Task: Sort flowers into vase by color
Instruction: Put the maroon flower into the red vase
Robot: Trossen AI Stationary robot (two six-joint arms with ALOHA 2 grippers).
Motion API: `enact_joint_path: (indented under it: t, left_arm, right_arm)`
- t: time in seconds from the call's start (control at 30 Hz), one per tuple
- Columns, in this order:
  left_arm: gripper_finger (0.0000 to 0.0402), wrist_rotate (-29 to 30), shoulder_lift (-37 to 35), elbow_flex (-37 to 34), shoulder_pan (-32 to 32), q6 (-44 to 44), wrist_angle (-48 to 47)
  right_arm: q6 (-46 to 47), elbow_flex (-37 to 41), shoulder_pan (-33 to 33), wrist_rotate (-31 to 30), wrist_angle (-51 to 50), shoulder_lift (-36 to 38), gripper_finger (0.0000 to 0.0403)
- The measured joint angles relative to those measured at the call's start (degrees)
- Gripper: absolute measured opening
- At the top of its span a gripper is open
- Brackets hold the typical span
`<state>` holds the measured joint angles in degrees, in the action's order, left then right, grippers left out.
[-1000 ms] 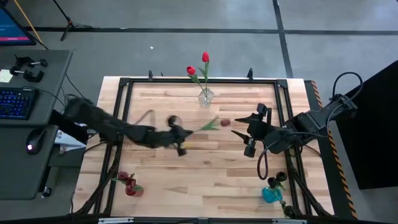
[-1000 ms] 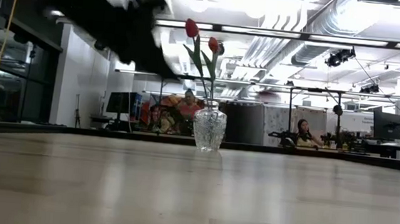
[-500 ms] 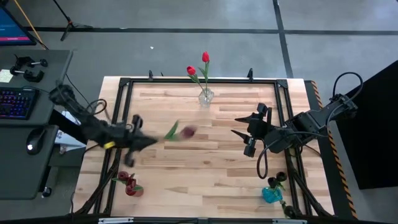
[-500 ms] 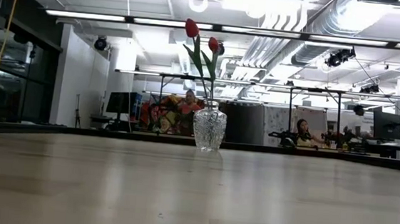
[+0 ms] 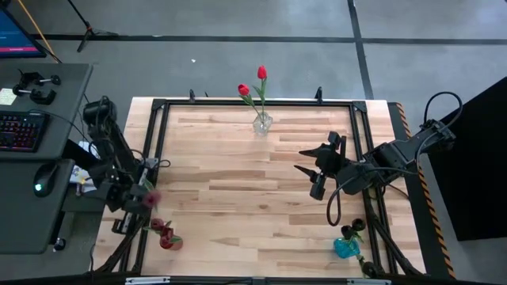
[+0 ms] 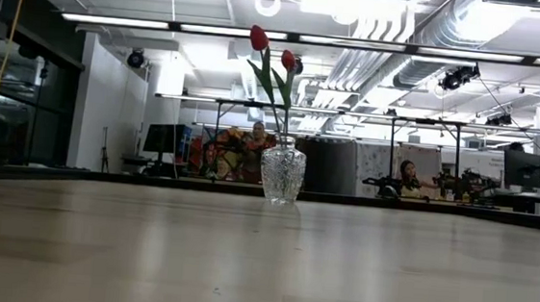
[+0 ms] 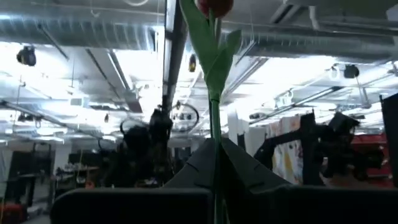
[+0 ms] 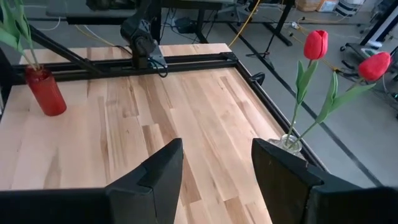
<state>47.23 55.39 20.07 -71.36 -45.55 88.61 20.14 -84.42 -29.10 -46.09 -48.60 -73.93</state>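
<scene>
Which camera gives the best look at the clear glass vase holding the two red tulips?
The low view: the clear vase stands upright, side-on, mid-picture. The high view shows it small from above; the right wrist view catches only its rim; the left wrist view misses it.

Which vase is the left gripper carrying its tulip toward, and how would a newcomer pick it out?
On the wooden table, look to the near left corner, just below the left gripper, which is shut on a maroon tulip. The red vase stands there, probably its target. It is opaque red with dark flowers, unlike the clear vase at the far edge and the blue vase near right.
</scene>
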Motion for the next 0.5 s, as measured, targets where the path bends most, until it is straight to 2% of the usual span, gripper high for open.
enact_joint_path:
  t: [0.17, 0.23, 0.4, 0.5]
  left_arm:
    - [0.0, 4.61, 0.89, -2.38, -5.61, -0.4, 1.21]
    - [0.0, 4.54, 1.48, -2.42, -7.9, -1.04, 1.05]
    - [0.0, -4.75, 4.78, -2.44, -11.44, -2.13, 1.24]
    - [0.0, -6.25, 6.28, -2.02, -12.18, -3.7, 1.27]
  right_arm:
    - [1.98, 0.0, 0.0, 0.06, 0.01, 0.0, 0.0181]
    - [2.59, 0.0, 0.0, 0.07, 0.0, -0.01, 0.0181]
    - [5.16, 0.0, 0.02, -0.58, 0.04, -0.28, 0.0181]
    - [5.68, 0.0, 0.2, -0.85, 0.07, -0.92, 0.0181]
